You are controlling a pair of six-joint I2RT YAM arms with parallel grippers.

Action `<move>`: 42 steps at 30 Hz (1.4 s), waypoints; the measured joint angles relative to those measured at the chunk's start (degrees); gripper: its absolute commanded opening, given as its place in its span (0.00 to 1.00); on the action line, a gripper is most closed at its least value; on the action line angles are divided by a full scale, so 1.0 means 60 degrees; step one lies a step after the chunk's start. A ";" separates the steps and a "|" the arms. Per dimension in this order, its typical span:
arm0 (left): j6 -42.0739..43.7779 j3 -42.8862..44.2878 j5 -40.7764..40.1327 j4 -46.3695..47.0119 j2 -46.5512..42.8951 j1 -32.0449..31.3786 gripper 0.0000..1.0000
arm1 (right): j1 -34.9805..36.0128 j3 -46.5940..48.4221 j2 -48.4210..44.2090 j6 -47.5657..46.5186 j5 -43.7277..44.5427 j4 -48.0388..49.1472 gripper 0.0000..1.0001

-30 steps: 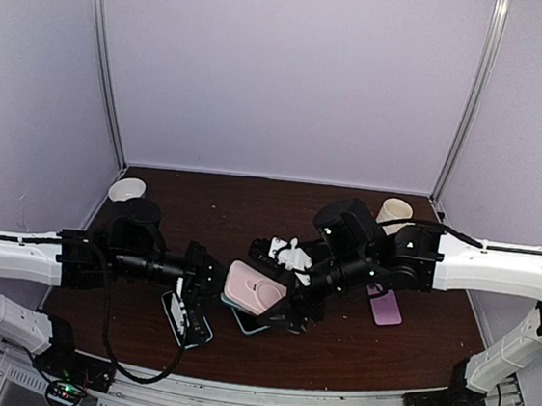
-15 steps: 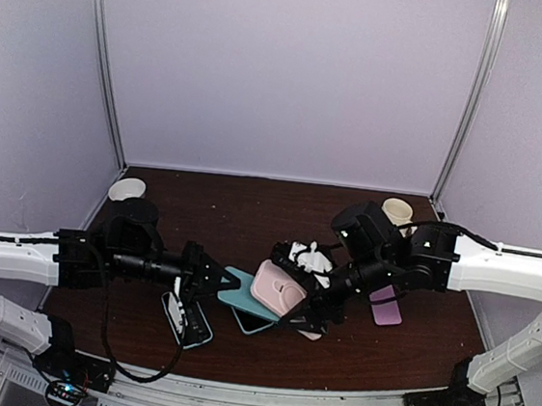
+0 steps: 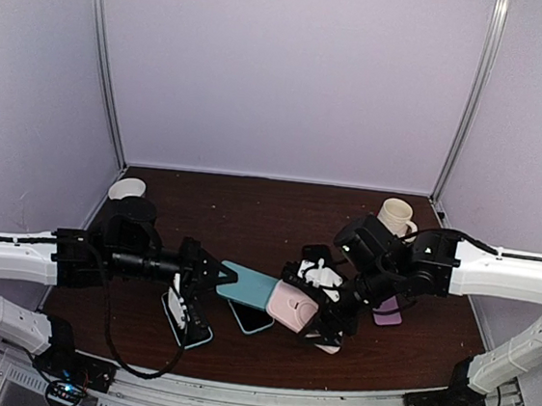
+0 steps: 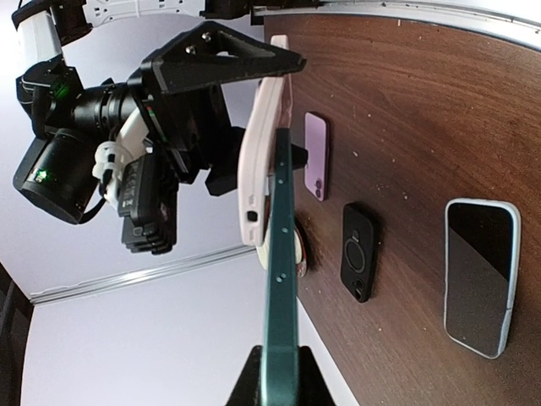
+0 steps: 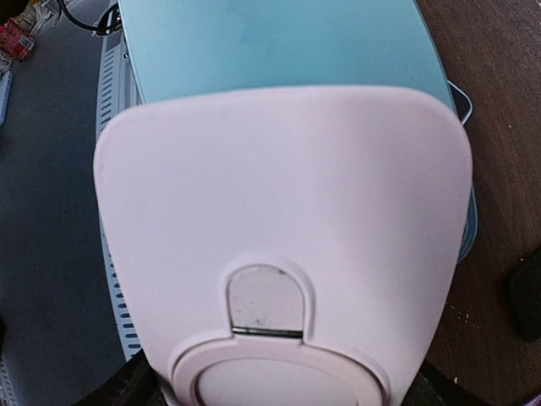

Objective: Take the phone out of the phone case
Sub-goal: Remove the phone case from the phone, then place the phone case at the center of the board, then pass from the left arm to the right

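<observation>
My left gripper [image 3: 227, 278] is shut on the near end of a teal phone [image 3: 246, 285], held level above the table. In the left wrist view the phone [image 4: 279, 279] runs edge-on out from between my fingers [image 4: 279, 376]. A pink phone case [image 3: 294, 307] with a ring holder overlaps the phone's far end. My right gripper [image 3: 315, 316] is shut on that case. In the right wrist view the case [image 5: 283, 228] fills the frame, and the teal phone [image 5: 279, 46] sticks out beyond it.
On the table lie a phone in a pale blue case [image 3: 187, 316], a dark phone [image 3: 255, 321] and a purple phone [image 3: 387, 311]. A mug [image 3: 395, 216] stands at the back right and a white cup [image 3: 127, 189] at the back left.
My right gripper has pulled the pink case to the right and toward the near edge. Much more of the teal phone now shows. The left gripper has kept its hold, shifting slightly left.
</observation>
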 measured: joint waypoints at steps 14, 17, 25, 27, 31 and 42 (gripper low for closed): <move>0.0073 -0.0058 -0.0342 -0.0175 -0.0040 0.0076 0.00 | -0.0845 -0.1166 -0.0441 0.0718 0.0488 -0.0164 0.74; 0.0069 -0.0076 -0.0313 -0.0182 -0.0044 0.0076 0.00 | -0.1151 -0.1457 -0.0444 0.1096 0.0816 -0.0273 0.74; 0.0069 -0.0076 -0.0273 -0.0069 -0.0117 0.0076 0.00 | -0.1668 -0.1727 -0.0444 0.1891 0.1577 -0.0521 0.79; 0.0069 -0.0076 -0.0273 -0.0062 -0.0120 0.0076 0.00 | -0.1708 -0.1789 -0.0448 0.2051 0.1719 -0.0521 0.84; 0.0069 -0.0076 -0.0273 -0.0066 -0.0120 0.0076 0.00 | -0.1752 -0.1883 -0.0448 0.2233 0.1938 -0.0525 0.93; 0.0066 -0.0076 -0.0266 -0.0062 -0.0120 0.0076 0.00 | -0.1759 -0.1891 -0.0769 0.2361 0.2313 -0.0517 1.00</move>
